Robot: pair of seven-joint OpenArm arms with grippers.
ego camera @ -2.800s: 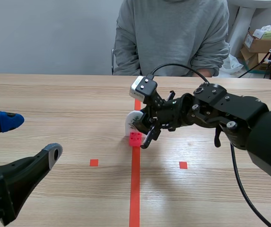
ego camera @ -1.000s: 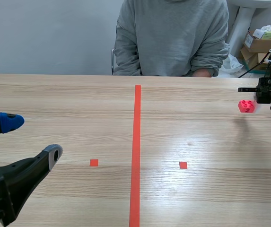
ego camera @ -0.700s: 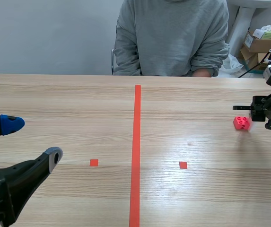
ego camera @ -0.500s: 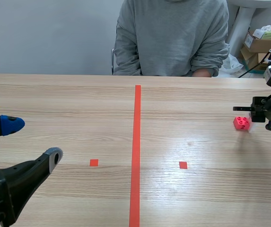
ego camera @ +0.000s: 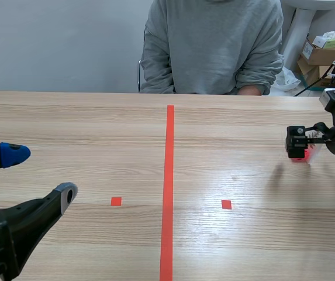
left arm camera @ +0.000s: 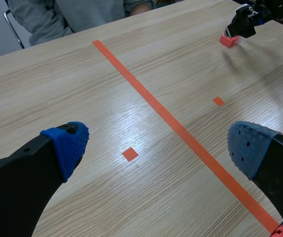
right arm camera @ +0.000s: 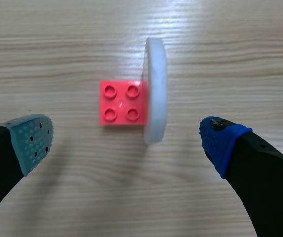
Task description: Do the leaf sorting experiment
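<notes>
Both pairs of jaws are standing apart. In the scene view the right gripper (ego camera: 300,142) is hanging just over the red brick (ego camera: 308,153), the left gripper (ego camera: 38,173) well apart. The left wrist is showing the brick far ahead. The right wrist is showing it between the fingers, its white upright panel (right arm camera: 155,89) facing the blue pad (right arm camera: 220,138).

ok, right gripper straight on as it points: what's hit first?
Likely the upright white rounded plate, which seems taller than the red four-stud plastic brick beside it; both lie centred ahead of the open right gripper.
</notes>
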